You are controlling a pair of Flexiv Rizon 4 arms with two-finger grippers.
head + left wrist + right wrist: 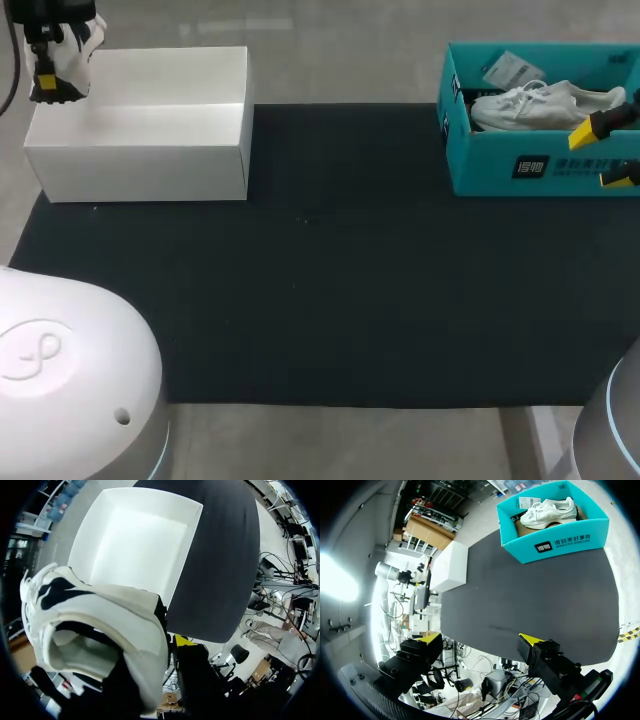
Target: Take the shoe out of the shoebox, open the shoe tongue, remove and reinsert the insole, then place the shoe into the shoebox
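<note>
Left gripper [48, 80] pinches 1 white shoe [100, 625] at its collar, hanging over the open white box [140, 160], which lies directly beneath; right gripper [480, 638] spread, empty, beside the teal shoebox [540, 170] holding a 2nd shoe [545, 105].

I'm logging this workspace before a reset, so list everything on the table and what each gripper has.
mat: one, black, covering the table's middle
white box: one, white, open, at the mat's far left corner
teal shoebox: one, teal, open, at the mat's far right corner
boxed shoe: one, white, lying inside the teal shoebox
paper tag: one, pale, inside the teal shoebox behind the boxed shoe
held shoe: one, white with black patches, above the white box
robot bases: two, white, near left and near right
left gripper: shut on the held shoe
right gripper: open, empty, by the teal shoebox
</note>
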